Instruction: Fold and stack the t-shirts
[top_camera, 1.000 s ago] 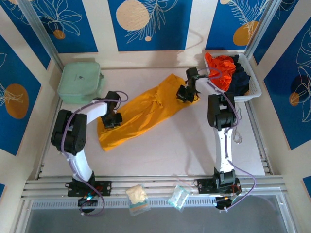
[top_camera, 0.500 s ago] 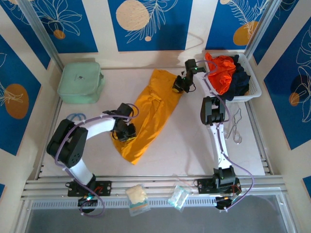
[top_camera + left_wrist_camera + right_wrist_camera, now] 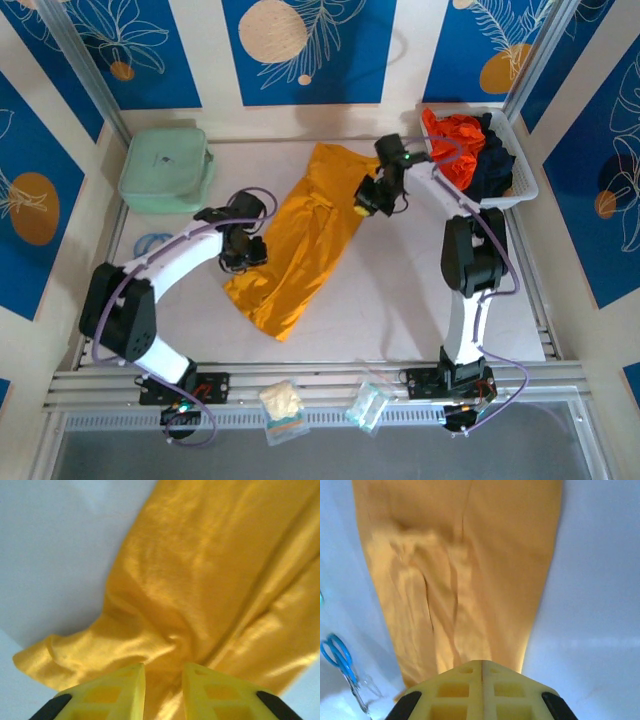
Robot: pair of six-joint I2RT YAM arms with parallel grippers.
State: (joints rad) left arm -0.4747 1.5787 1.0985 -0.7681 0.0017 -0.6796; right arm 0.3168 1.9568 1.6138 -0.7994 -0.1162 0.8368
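The golden-yellow t-shirt [image 3: 305, 235] lies as a long crumpled strip across the middle of the table, running from far right to near left. My left gripper [image 3: 245, 252] sits at its left edge. In the left wrist view its jaws [image 3: 163, 680] stand a little apart, with a fold of the yellow cloth [image 3: 200, 580] in the gap. My right gripper [image 3: 368, 203] is at the strip's far right edge, fingers pressed together [image 3: 481, 664], empty, above the yellow cloth [image 3: 470, 570]. The orange-red t-shirt [image 3: 455, 145] and the navy t-shirt [image 3: 495, 165] lie bunched in the white basket [image 3: 525, 190].
A mint-green zipped case [image 3: 165, 168] sits at the far left. Blue-handled scissors [image 3: 152, 242] lie left of my left arm, also seen as scissors [image 3: 337, 655] in the right wrist view. Two clear packets [image 3: 282, 405] [image 3: 368, 405] rest on the near rail.
The yellow t-shirt has swung from lying crosswise to running more front to back. My left gripper moved right then back left along it, and its jaws have loosened. The right gripper shifted slightly.
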